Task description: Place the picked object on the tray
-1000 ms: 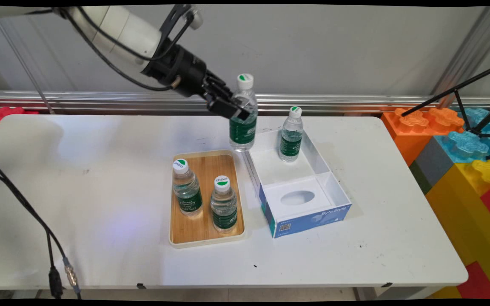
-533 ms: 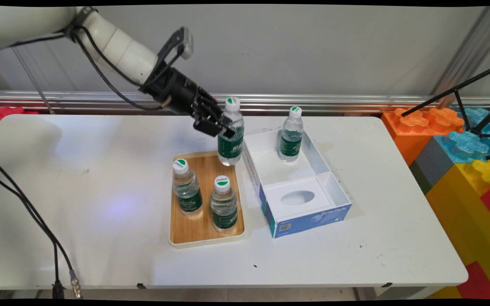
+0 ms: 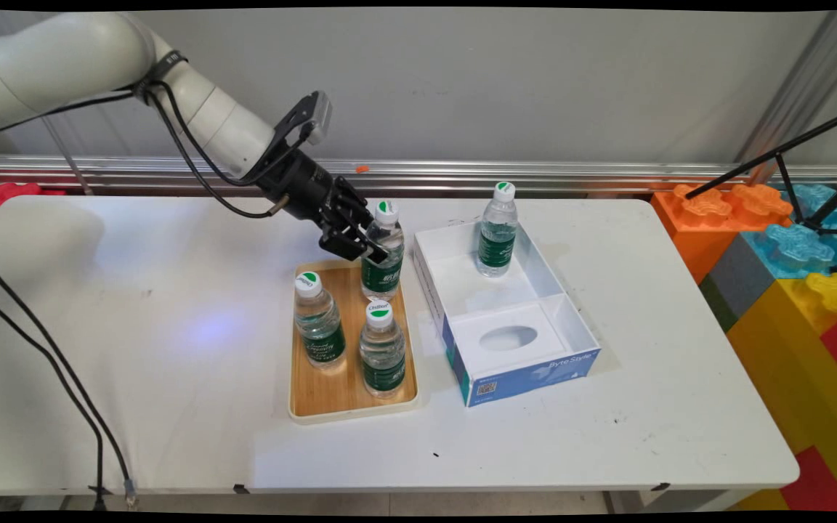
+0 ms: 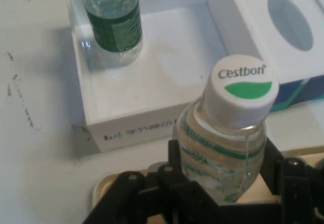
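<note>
We count four small clear plastic water bottles with green labels and white caps on the white bench (image 3: pixel 171 407). One of them, the held bottle (image 3: pixel 383 250) (image 4: pixel 228 138), is pinched at its upper body between the fingers (image 3: pixel 378 253) of the black two-finger gripper (image 3: pixel 362 245) (image 4: pixel 223 183), which reaches in from the upper left on the white arm. This bottle stands upright over the far end of the shallow rectangular wooden tray (image 3: pixel 349 403) (image 4: pixel 104 186); we cannot tell whether its base touches the tray. In the hand view its white cap (image 4: pixel 241 90) shows a green patch and the lettering Cestbon. Two more bottles stand upright on the same single tray, nearer the camera: the left tray bottle (image 3: pixel 318 321) and the right tray bottle (image 3: pixel 381 350), side by side and a little apart, the right one just in front of the held bottle. The fourth bottle (image 3: pixel 498 230) (image 4: pixel 112 19) stands upright in the far open compartment of the one white cardboard box with a blue front (image 3: pixel 527 374) (image 4: pixel 147 120), which lies just to the right of the tray. The box's near compartment carries a white panel with a single oval opening (image 3: pixel 508 338) (image 4: pixel 289 21). Beyond the bench's right end we see a stack of large coloured plastic blocks (image 3: pixel 789 276) and a black tripod (image 3: pixel 796 163).
</note>
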You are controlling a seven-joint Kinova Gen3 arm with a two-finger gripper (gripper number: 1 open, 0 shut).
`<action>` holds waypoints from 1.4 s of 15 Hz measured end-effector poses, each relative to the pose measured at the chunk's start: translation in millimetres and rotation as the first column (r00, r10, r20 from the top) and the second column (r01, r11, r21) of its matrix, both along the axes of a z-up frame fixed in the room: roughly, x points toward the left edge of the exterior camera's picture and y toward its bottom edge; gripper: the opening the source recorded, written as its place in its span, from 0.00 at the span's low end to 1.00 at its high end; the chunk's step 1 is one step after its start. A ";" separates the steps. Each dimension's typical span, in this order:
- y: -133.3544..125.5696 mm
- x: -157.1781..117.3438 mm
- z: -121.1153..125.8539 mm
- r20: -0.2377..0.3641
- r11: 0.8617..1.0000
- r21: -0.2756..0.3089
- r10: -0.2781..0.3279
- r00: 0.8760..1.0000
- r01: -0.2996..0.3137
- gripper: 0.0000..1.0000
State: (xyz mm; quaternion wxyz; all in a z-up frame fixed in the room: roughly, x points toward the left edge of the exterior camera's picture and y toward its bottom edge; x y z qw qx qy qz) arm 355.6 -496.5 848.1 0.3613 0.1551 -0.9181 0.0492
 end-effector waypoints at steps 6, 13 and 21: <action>-9.0 12.1 -17.8 0.009 1.000 -0.004 -0.016 1.000 0.016 0.00; -12.5 17.3 -29.3 -0.022 1.000 0.019 0.004 1.000 -0.003 0.00; -10.6 21.4 -38.7 -0.045 0.999 0.031 0.021 0.999 -0.020 1.00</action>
